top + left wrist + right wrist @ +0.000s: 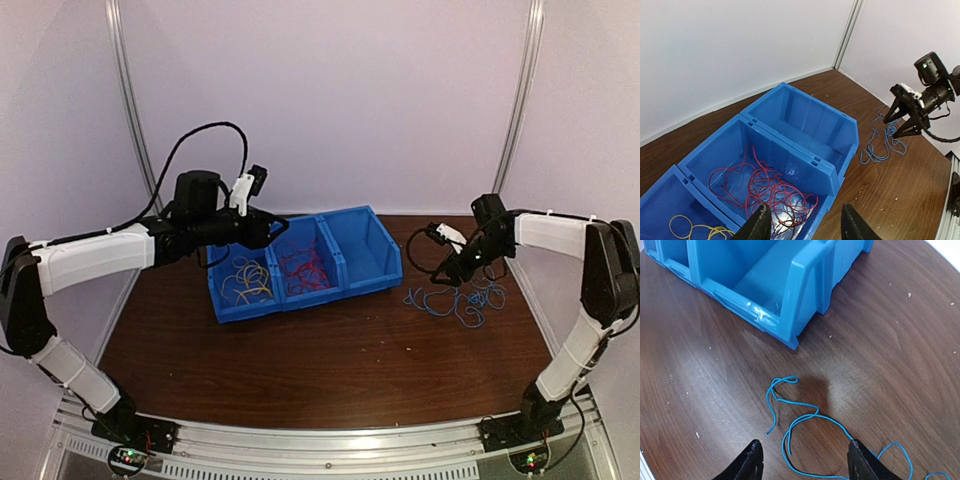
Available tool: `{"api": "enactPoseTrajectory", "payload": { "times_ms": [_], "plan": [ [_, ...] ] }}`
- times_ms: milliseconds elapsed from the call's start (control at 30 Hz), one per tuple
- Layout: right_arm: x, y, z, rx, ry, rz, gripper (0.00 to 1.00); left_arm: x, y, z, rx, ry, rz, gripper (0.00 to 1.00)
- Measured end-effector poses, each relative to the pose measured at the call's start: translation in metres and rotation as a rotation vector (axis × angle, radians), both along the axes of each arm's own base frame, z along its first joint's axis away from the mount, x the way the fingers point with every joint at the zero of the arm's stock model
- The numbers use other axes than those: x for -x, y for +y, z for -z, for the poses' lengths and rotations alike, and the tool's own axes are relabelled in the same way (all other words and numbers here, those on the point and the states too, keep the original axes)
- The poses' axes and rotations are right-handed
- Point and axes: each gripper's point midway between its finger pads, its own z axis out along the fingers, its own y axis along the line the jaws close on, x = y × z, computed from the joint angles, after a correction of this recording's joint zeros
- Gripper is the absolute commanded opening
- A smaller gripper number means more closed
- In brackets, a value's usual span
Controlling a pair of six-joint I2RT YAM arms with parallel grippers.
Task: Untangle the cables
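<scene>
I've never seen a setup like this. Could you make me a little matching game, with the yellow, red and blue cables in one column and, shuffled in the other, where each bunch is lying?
Things:
1. yellow cables
2. red cables
3. blue cables

Places:
A. on the table
B. in the left bin
C. in the middle bin

Pairs: 1-B; 2-C; 3-A

Top camera overlooks the whole worktop (pixel 330 370) from behind. Left wrist faces across the blue bins (pixel 805 122) toward the right gripper (pixel 890 128); right wrist, close above, shares the end bin (pixel 765 275).
</scene>
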Motion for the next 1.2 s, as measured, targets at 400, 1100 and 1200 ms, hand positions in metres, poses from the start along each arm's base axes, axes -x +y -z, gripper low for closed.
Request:
{"api": "enactPoseTrajectory", "payload": {
  "times_ms": [400,1100,1200],
  "plan": [
    [-0.008,0.001,0.054,0.074,0.116,-0.089,0.55,0.008,0.003,-0.041,0.074,-0.086,0.007,0.49],
    [0.001,0.034,0.069,-0.02,0.181,-0.22,0.0,0.007,0.003,-0.041,0.072,-0.087,0.003,0.49],
    [0.012,0.039,0.038,-0.041,0.155,-0.242,0.0,0.008,0.002,-0.04,0.074,-0.087,0.009,0.49]
  ]
}}
